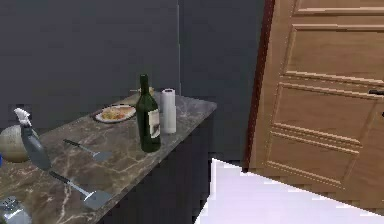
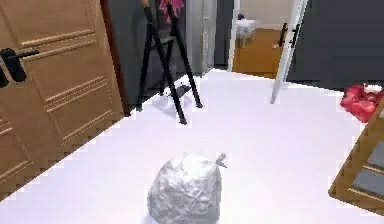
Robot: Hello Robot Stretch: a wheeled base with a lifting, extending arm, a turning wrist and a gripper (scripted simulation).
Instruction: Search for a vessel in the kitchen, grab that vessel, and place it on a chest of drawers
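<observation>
Forward view, left to right:

1. A dark marble countertop (image 1: 125,150) on dark cabinets runs from the lower left toward the middle.
2. At its left edge stands a pale round object (image 1: 10,143); what kind of thing it is cannot be told.
3. Just beside it stands a spray bottle (image 1: 33,145) with a white head.
4. Two metal utensils (image 1: 86,151) lie flat on the marble, one nearer the camera than the other.
5. A plate (image 1: 115,114) with food sits toward the far end of the countertop.
6. The task's vessel, as far as shape and colour allow, is the dark green wine bottle (image 1: 149,116). It stands upright on the countertop near the front edge, between the plate and a white paper towel roll (image 1: 169,110).
7. A panelled wooden door (image 1: 320,90) occupies the right.

Arm side view, left to right:

1. A wooden door with a black handle (image 2: 15,62) is at the left.
2. A black stepladder (image 2: 162,65) stands against the wall.
3. A crumpled, tied-off white garbage bag (image 2: 187,188) sits on the pale floor (image 2: 260,140) in the foreground.
4. An open white door (image 2: 288,55) leads to a room with a wooden floor.
5. A red object (image 2: 362,100) lies at the right edge, beyond a wooden door with glass panes.

Gripper state: cannot be told.
</observation>
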